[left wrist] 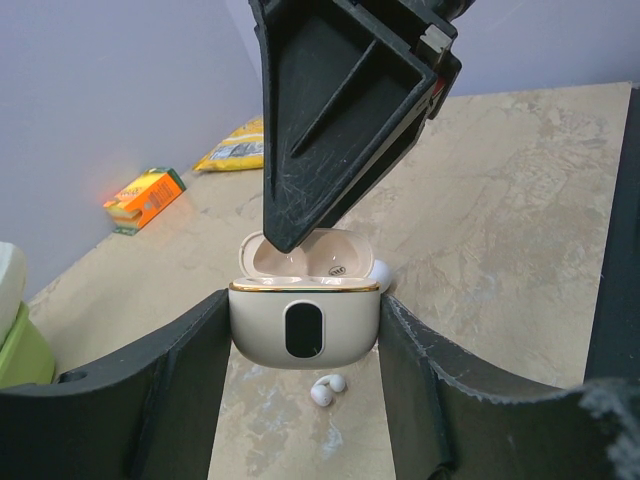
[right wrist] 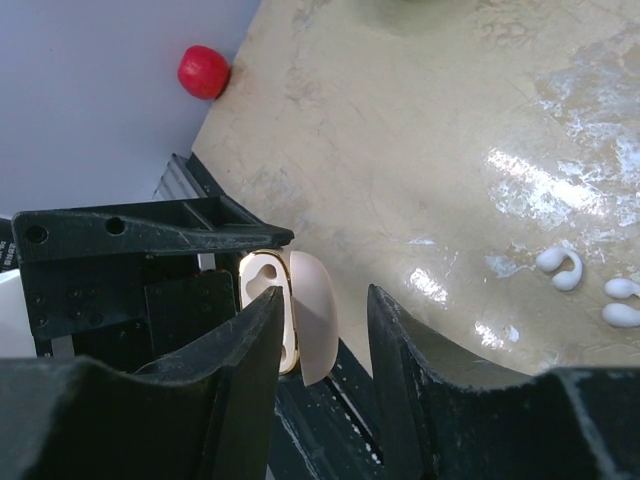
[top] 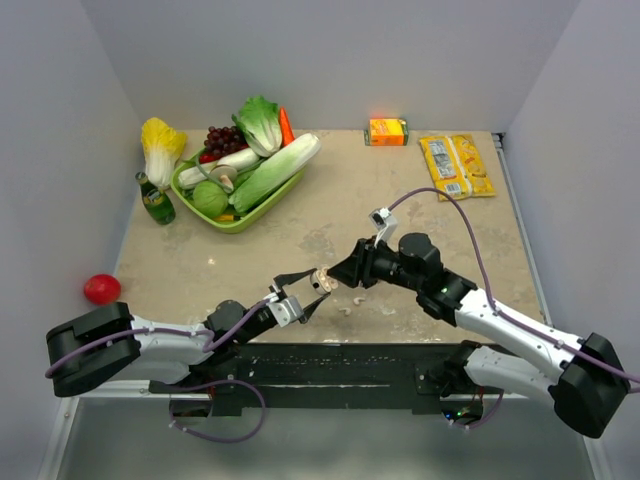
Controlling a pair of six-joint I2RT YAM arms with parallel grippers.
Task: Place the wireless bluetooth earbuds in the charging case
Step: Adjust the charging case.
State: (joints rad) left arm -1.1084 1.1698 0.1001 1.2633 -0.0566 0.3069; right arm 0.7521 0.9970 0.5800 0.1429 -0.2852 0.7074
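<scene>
My left gripper (top: 318,285) is shut on the cream-white charging case (top: 322,277) and holds it above the table with the lid open. In the left wrist view the case (left wrist: 305,325) sits between both fingers, its tan inside showing. My right gripper (top: 337,279) is open. One of its fingers (left wrist: 300,190) reaches between the lid and the base, and the lid (right wrist: 318,310) stands between its fingers (right wrist: 245,345). Two white earbuds (top: 357,297) (top: 345,311) lie on the table below; they also show in the right wrist view (right wrist: 560,268) (right wrist: 620,302). One earbud (left wrist: 327,389) shows under the case.
A green tray (top: 240,224) of vegetables stands at the back left, with a green bottle (top: 155,200) beside it. An orange carton (top: 388,131) and yellow packets (top: 456,165) lie at the back. A red ball (top: 101,289) is at the left edge.
</scene>
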